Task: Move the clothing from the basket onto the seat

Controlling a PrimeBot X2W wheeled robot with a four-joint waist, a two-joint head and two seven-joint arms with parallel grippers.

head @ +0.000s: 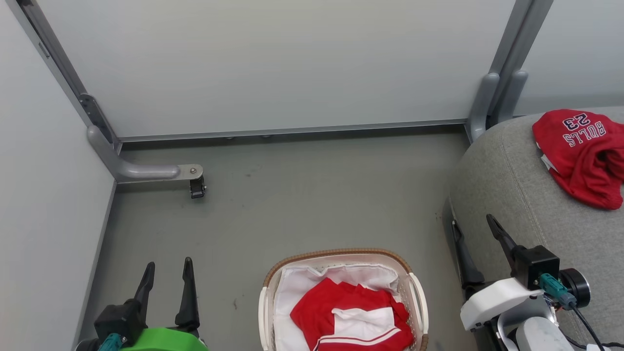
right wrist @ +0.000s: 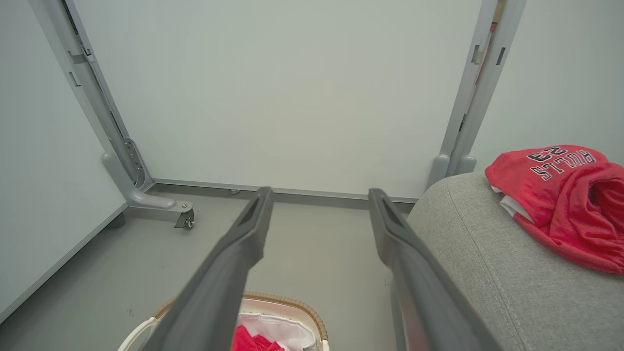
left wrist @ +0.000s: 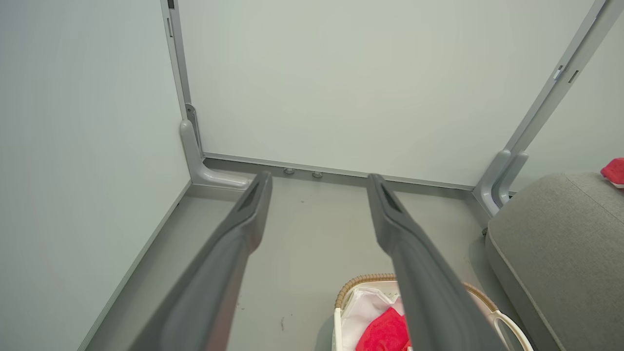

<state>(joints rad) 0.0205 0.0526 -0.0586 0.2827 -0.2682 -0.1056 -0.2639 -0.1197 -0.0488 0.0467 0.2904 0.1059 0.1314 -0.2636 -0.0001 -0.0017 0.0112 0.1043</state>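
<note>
Clothing [head: 353,317] sits split — some in the basket [head: 336,253] at six o'clock, the jersey [head: 582,156] on the seat [head: 502,185] at three — left hand [head: 169,262] and right hand [head: 472,220] spread, empty.

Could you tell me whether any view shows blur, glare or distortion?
Head view: even soft light, no glare; lettering on the red "BULLS 23" jersey is sharp. Left wrist view: grey wall posts splay outward, and the left end effector looks slightly soft near the lens. Right wrist view: same splay, right end effector equally soft.
</note>
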